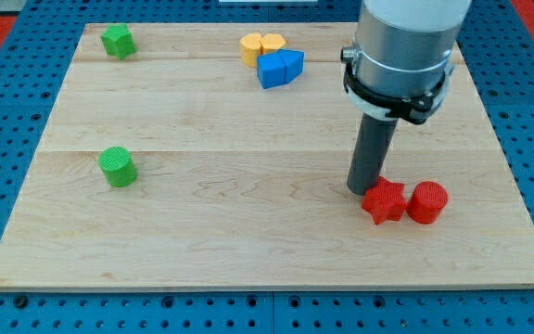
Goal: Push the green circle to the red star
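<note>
The green circle point(118, 167) stands at the view's left, halfway down the wooden board point(248, 232). The red star point(384, 201) lies at the lower right, touching a red circle point(427, 202) on its right. My tip point(360, 189) rests on the board just left of and above the red star, touching or nearly touching it. The green circle is far to the left of my tip.
A green star point(117, 41) sits at the top left corner. At the top middle, a yellow hexagon point(252, 48) and a yellow heart point(273, 44) cluster with a blue cube point(271, 70) and a blue triangle point(292, 65). A blue pegboard point(7, 111) surrounds the board.
</note>
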Available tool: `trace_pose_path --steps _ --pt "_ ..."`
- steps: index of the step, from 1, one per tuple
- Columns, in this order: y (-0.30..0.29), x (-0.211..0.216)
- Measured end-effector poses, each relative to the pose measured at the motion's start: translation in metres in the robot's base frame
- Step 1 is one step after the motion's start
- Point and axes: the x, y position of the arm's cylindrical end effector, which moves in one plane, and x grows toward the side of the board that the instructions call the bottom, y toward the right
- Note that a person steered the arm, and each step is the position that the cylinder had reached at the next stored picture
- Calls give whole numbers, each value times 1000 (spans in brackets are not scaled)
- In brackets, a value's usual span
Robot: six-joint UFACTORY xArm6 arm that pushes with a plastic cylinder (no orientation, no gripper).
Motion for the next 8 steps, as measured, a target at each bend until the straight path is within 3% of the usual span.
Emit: trace_pose_path --steps 1,2,3,4,5,6,8 --pt "0 7" --pt "-56 13" --pt "-128 23" --pt "-253 29" --pt "-341 20" --pt "-354 -29" --pt "-232 -48"
